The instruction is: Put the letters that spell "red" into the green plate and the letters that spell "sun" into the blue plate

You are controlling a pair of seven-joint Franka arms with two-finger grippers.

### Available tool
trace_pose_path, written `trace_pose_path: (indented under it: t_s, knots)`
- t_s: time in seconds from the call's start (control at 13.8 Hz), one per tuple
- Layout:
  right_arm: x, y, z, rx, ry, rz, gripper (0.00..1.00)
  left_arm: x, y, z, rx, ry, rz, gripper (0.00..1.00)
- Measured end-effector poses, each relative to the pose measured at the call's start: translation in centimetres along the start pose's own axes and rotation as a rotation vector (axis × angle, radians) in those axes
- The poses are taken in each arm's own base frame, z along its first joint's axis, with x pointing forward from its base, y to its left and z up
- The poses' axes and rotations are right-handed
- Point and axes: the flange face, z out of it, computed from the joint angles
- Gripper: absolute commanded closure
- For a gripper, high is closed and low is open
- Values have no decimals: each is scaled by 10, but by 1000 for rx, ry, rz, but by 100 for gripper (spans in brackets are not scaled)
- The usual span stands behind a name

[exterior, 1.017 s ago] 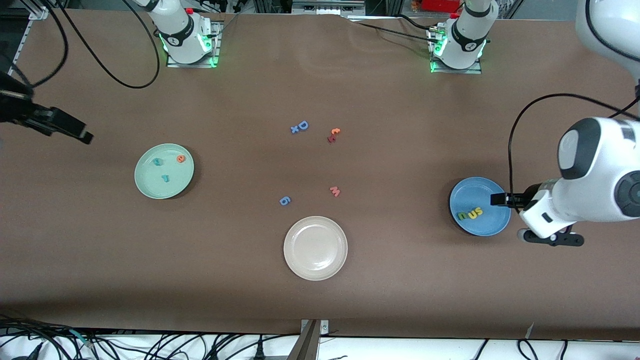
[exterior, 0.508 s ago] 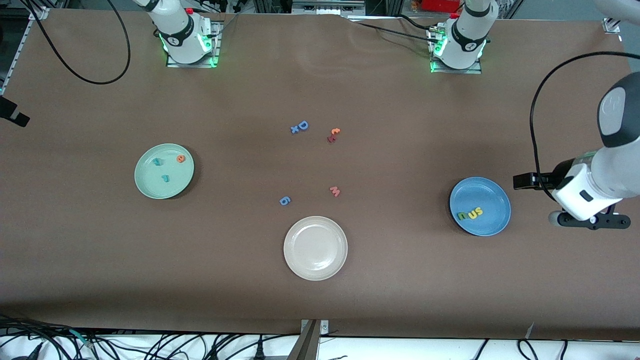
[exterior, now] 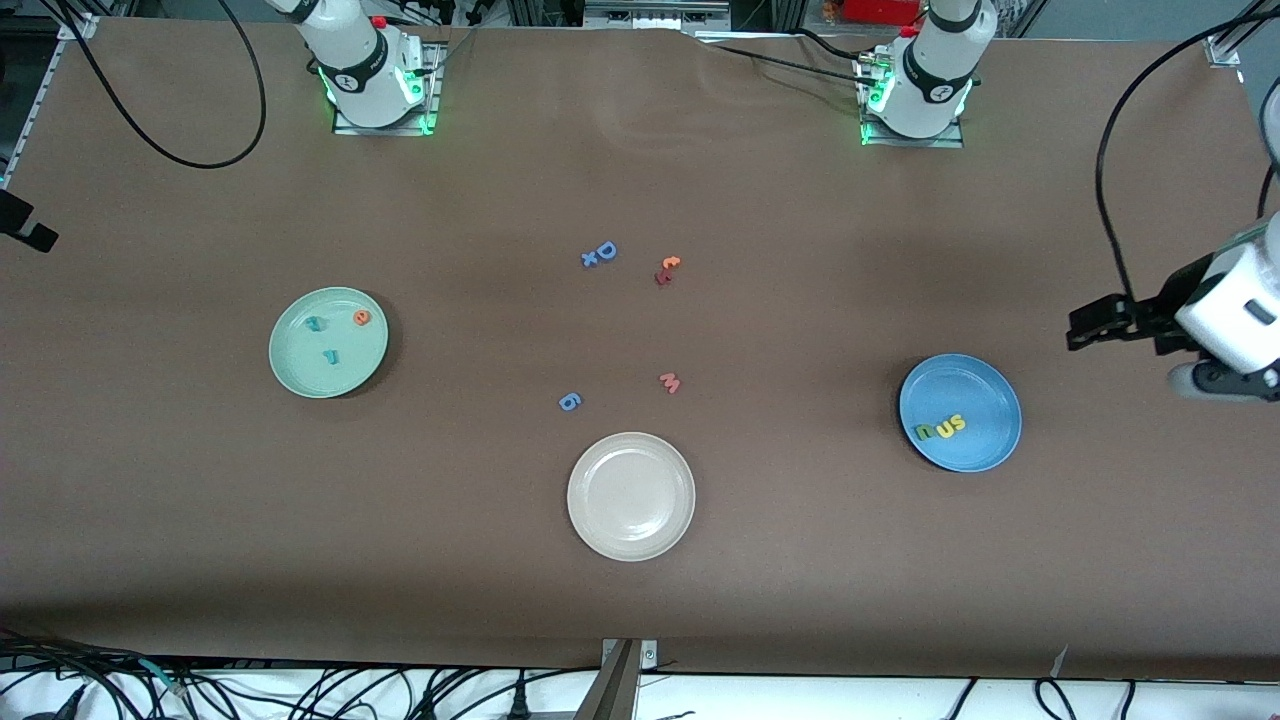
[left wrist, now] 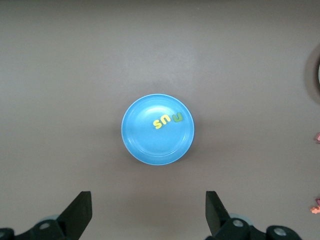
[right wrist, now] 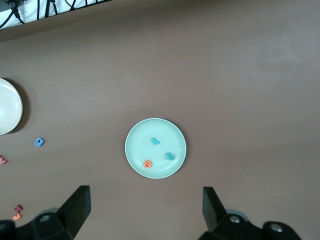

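Honestly, little was left for you to spoil. The round pale mint-green plate [exterior: 328,342] toward the right arm's end of the brown worktop [exterior: 800,560] held the tiny teal foam "r" [exterior: 331,355], the orange foam "e" [exterior: 362,318] and the teal foam "d" [exterior: 315,323]. The round mid-blue plate [exterior: 960,412] toward the left arm's end held the yellow foam "s" [exterior: 958,423], yellow "u" [exterior: 944,428] and olive-green "n" [exterior: 926,433], lying side by side.

Your left gripper [exterior: 1095,328] hung over bare worktop beside the blue plate, its fingers [left wrist: 80,212] spread wide and empty. Your right gripper [right wrist: 145,210] was high over the green plate, fingers [right wrist: 77,205] also apart with nothing between them.

My worry: a low sweep on the way back could have clipped a plate rim and flicked the light letters out. The beige-white plate [exterior: 630,495] and the stray blue "6" [exterior: 569,401] needed no touching.
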Motion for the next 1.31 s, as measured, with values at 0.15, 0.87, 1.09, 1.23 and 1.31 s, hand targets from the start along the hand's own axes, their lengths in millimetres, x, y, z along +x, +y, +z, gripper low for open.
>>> trace_pose_path:
  t_s: [0.15,0.87,1.09,1.23,1.31]
  knots:
    - [0,-1,1,-32,1,-6,1,-13,-2,-5,-2,32,2,0]
    - [9,-20,27,-60,-28,-37,0,-47,-4,-2,6,44,24,0]
    - [8,-28,27,-60,-27,-32,0,-50,-1,1,4,16,34,0]
    - [8,-31,26,-59,-24,-34,0,-51,1,1,4,7,40,0]
    - [9,-31,26,-58,-18,-34,0,-51,1,2,4,6,41,0]
